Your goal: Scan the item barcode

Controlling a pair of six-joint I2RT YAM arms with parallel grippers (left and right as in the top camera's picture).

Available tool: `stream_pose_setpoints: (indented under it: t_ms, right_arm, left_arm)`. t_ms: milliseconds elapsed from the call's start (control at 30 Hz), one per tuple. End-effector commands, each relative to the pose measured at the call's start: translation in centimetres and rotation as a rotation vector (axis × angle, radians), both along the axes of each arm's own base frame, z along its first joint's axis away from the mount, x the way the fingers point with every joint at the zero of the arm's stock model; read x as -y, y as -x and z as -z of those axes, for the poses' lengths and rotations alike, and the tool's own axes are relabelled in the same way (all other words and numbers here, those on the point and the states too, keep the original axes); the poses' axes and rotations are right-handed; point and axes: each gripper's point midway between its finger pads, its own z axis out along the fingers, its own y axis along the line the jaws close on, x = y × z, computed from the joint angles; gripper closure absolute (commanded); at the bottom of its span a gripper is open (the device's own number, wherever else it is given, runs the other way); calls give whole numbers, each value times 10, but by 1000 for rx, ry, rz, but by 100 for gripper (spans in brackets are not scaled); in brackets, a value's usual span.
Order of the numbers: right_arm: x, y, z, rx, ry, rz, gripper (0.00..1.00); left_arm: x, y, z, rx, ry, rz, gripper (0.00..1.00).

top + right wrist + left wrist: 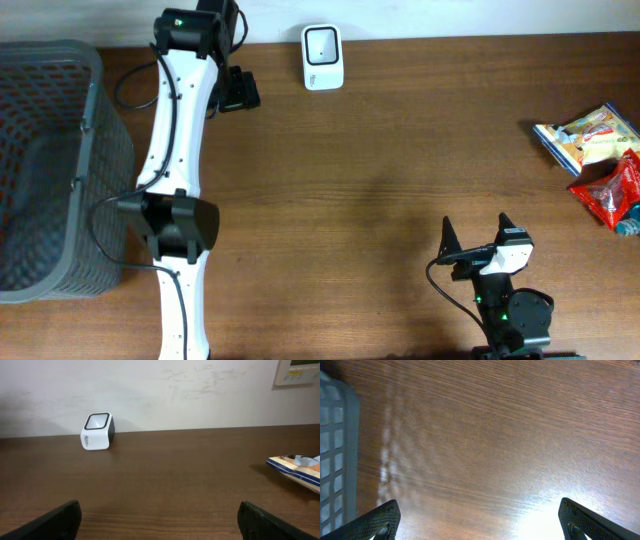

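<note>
snack packets point(590, 135) forward-right of right hand point(475, 226)

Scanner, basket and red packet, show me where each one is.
scanner point(323, 57), overhead view, middle of its white top.
basket point(110, 150), overhead view, its right mesh wall.
red packet point(612, 190), overhead view, middle of the wrapper.

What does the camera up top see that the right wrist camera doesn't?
Only the overhead view shows the grey basket, the red snack packet and the left arm. Only the right wrist view shows the beige panel up on the wall. Both show the white scanner, the blue and yellow packet and the brown table.
</note>
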Motion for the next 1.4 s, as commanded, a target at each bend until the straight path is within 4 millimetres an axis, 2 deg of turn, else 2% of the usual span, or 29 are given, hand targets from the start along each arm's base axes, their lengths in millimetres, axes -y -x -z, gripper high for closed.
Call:
stream_pose_setpoints:
  t_ms: [0,100,200,300,400,433,500,633,700,767,833,933,1000,1100,1267,1367]
  right_arm:
    - [1,0,3,-3,0,4,2]
    - [1,0,3,-3,0,4,2]
    - [1,0,3,-3,0,4,2]
    - [1,0,3,-3,0,4,2]
    - [1,0,3,-3,0,4,2]
    - [1,0,3,-3,0,4,2]
    - [1,0,3,-3,0,4,2]
    - [1,0,3,-3,0,4,2]
    - [1,0,3,-3,0,4,2]
    - [1,0,3,-3,0,4,2]
    - [1,0,3,-3,0,4,2]
    - [1,0,3,-3,0,4,2]
    - [1,0,3,-3,0,4,2]
    - [1,0,3,-3,0,4,2]
    - [1,0,3,-3,0,4,2]
    - [1,0,3,-3,0,4,2]
  left_arm:
    - [4,19,-44,83,3,13,1]
    - [10,31,-50,159,-33,64,1]
    - [17,54,-39,214,-25,111,1]
    - [10,91,-25,235,-21,118,1]
    - [-1,120,-9,284,-36,134,1]
    - [-5,135,1,333,-32,150,1]
    - [-8,148,9,422,-16,144,1]
    - [-22,195,-2,632,22,126,1]
    - [-26,209,-22,732,41,119,1]
    - [-29,219,-20,764,46,116,1]
    - [-32,225,-9,787,49,110,1]
    - [-33,220,5,937,71,90,1]
    - [-30,216,15,1063,57,149,1]
    - [-27,218,24,1148,22,223,1]
    - [-34,217,22,1285,-25,221,1]
    - [-42,217,21,1287,-48,192,1]
